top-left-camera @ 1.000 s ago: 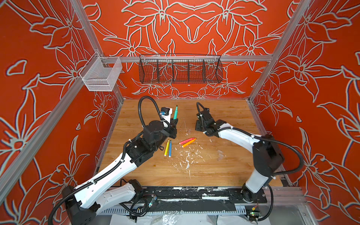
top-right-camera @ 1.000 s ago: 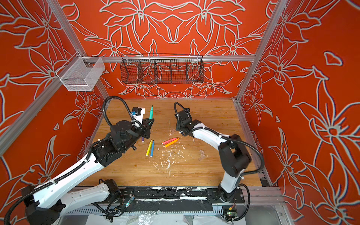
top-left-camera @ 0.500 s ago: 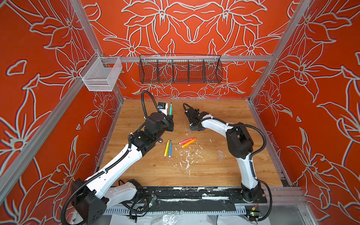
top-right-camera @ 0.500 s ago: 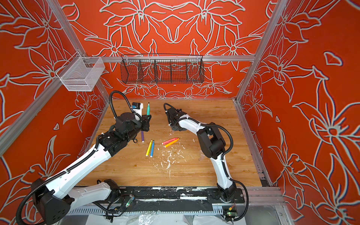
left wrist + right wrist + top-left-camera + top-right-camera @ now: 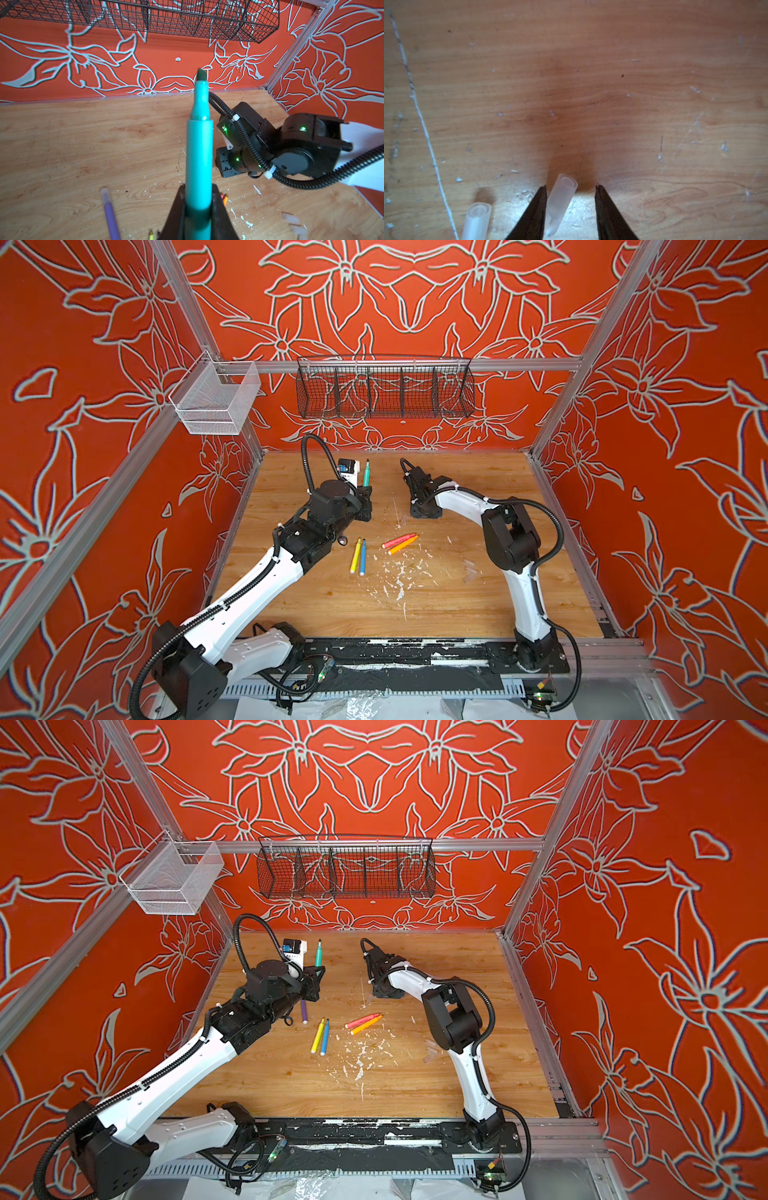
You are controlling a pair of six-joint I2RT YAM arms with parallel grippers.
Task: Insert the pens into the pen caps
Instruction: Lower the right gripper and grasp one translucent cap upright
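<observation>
My left gripper (image 5: 365, 494) (image 5: 316, 978) (image 5: 198, 207) is shut on the green pen (image 5: 366, 473) (image 5: 318, 953) (image 5: 199, 149), which it holds upright with the tip up, near the back of the table. My right gripper (image 5: 422, 512) (image 5: 384, 995) (image 5: 570, 188) points down at the wood, open. A clear pen cap (image 5: 560, 201) lies between its jaws and leans on one finger, with a gap to the other finger. Another cap (image 5: 476, 220) lies beside it. The yellow pen (image 5: 355, 555), blue pen (image 5: 363, 556), pink-red pen (image 5: 400, 540), orange pen (image 5: 403, 546) and purple pen (image 5: 304, 1011) lie mid-table.
More clear caps (image 5: 469, 568) (image 5: 291, 218) lie near the right arm's elbow. White paint flecks (image 5: 399, 576) dot the wood. A black wire basket (image 5: 384, 387) hangs on the back wall. A white mesh basket (image 5: 214, 402) hangs at the left corner.
The right gripper shifted left, came down to the table and narrowed its jaws around a cap, and the arm's elbow folded. The left gripper moved slightly back with the green pen.
</observation>
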